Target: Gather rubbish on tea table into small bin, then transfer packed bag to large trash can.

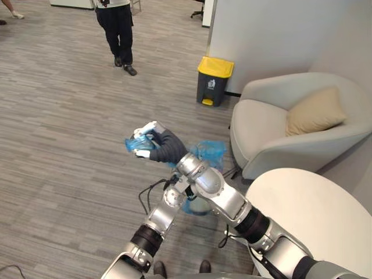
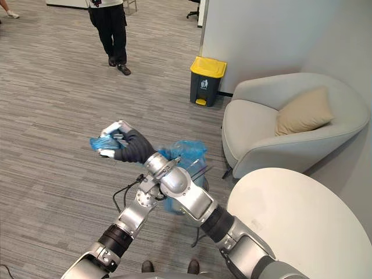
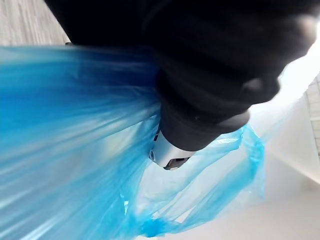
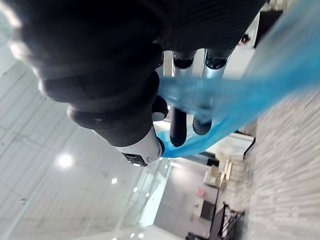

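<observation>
A: The thin blue plastic bag (image 1: 207,152)?
B: Bunched edge still in the right hand (image 1: 156,142)'s curled fingers, rest hanging below; left hand (image 3: 195,120) gripping it too
A: Handling?
B: Likely light, limp, slippery: hold the bunch

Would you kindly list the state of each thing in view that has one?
Right hand: half open, opening, bag still between its fingers.
Left hand: shut on the bag.
Bag: gripped, stretched.
Trash can: upright, lid closed.
Cushion: leaning on the armchair back.
</observation>
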